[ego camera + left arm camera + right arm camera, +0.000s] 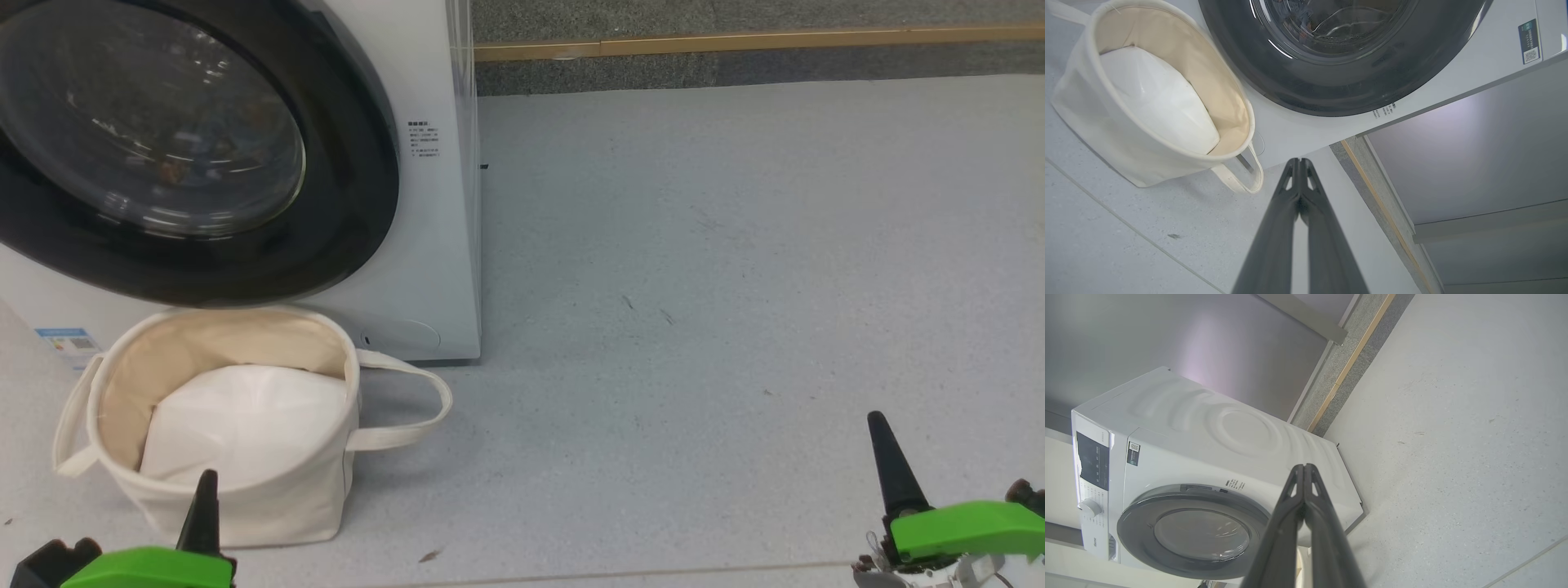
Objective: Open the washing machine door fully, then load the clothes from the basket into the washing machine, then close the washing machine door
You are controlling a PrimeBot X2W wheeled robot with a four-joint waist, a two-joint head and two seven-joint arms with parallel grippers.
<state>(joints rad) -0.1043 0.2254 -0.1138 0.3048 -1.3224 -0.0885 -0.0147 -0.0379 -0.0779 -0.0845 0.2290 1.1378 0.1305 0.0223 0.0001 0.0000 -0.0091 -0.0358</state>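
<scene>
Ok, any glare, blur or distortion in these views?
Head view: sharp, streaky reflections on the glossy black-rimmed glass washing machine door. Left wrist view: pale glare on the grey wall panel. Right wrist view: pinkish sheen on that panel behind the white boxy washing machine.

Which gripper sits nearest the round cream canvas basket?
The dark-fingered left gripper, close beside the basket; the right gripper sits far across speckled grey floor.

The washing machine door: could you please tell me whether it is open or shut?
Shut: the door lies flush against the washing machine's white front, no gap showing round its black rim.
</scene>
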